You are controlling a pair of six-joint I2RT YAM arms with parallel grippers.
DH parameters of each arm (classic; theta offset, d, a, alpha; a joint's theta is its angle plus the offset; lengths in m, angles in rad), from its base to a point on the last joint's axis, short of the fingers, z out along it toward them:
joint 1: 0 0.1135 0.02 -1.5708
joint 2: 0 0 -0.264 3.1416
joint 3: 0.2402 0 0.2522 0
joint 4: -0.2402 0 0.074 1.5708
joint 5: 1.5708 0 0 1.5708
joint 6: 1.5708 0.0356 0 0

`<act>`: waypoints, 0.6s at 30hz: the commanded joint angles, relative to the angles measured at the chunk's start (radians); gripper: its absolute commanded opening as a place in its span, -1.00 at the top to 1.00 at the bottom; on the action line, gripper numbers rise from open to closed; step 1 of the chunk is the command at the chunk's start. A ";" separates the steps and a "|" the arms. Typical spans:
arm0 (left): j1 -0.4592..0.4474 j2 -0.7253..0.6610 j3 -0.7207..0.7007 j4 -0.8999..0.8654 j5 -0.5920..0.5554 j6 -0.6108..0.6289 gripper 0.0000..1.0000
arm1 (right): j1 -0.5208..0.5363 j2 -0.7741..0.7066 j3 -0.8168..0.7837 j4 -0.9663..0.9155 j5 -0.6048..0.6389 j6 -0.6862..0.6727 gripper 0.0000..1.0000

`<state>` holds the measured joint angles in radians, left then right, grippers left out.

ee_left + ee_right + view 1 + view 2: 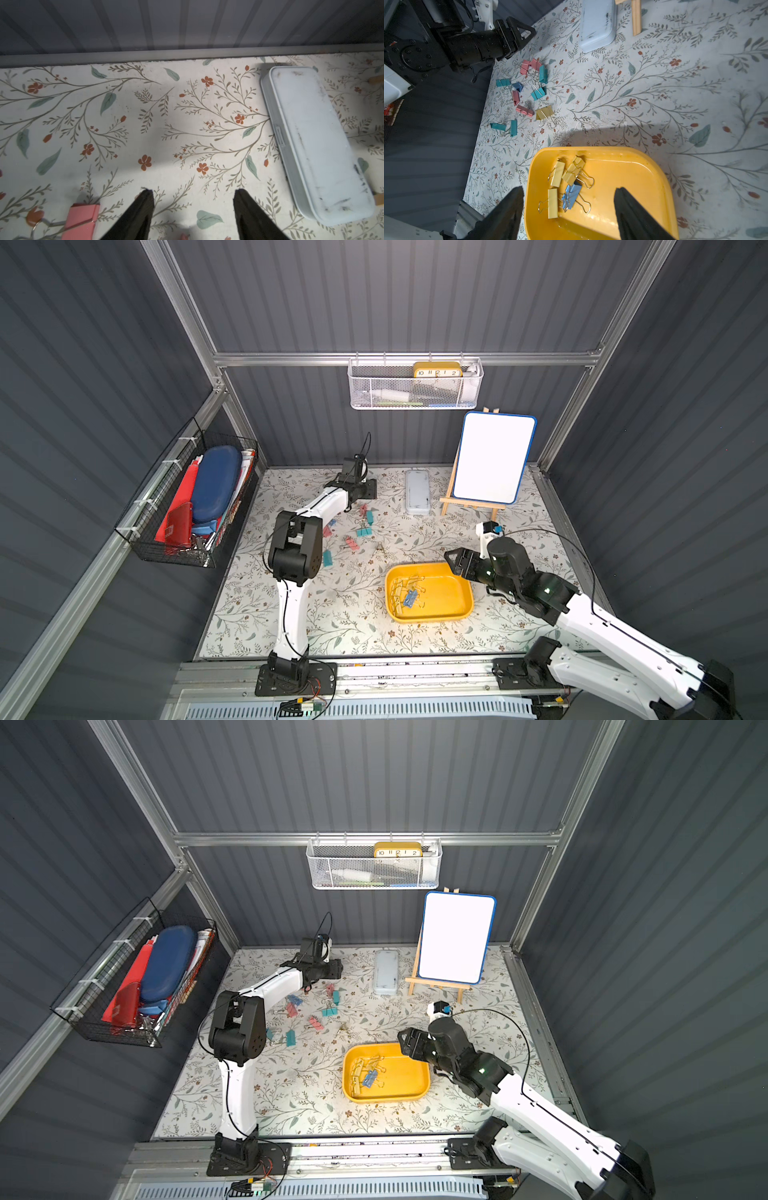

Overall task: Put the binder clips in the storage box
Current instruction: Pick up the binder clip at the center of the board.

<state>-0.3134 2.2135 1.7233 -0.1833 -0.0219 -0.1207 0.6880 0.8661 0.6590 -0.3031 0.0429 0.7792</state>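
Note:
The storage box (451, 593) (405, 1077) (623, 170) is a shallow yellow tray at the front middle of the table. Several binder clips (409, 595) (368, 1073) (557, 176), yellow and blue, lie in its left half. Several more clips (361, 526) (328, 1006) (538, 93) in pink, teal, blue and yellow are scattered on the mat behind and left of it. My right gripper (451, 560) (405, 1040) (569, 188) hangs open over the tray, holding nothing. My left gripper (370, 489) (334, 969) (193, 191) is open and empty low over the mat, with a pink clip (81, 218) beside it.
A flat grey lidded case (417, 491) (311, 141) lies near the back wall. A small whiteboard on a wooden easel (492, 458) stands at the back right. A black wire basket (195, 506) hangs on the left wall and a white mesh basket (415, 383) on the back wall.

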 commanded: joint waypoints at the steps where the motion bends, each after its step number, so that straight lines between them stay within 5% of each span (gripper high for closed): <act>1: 0.005 0.039 0.032 -0.067 0.035 0.031 -0.15 | -0.004 -0.040 -0.041 0.006 -0.013 0.036 -0.47; 9: 0.007 0.017 -0.025 -0.076 0.012 0.052 -0.11 | -0.006 -0.033 -0.049 0.020 -0.019 0.045 -0.47; 18: 0.007 0.012 -0.075 -0.066 -0.063 0.020 0.27 | -0.006 0.023 -0.025 0.041 -0.044 0.040 -0.48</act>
<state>-0.3130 2.2471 1.6752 -0.2417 -0.0536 -0.0963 0.6842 0.8810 0.6079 -0.2810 0.0143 0.8185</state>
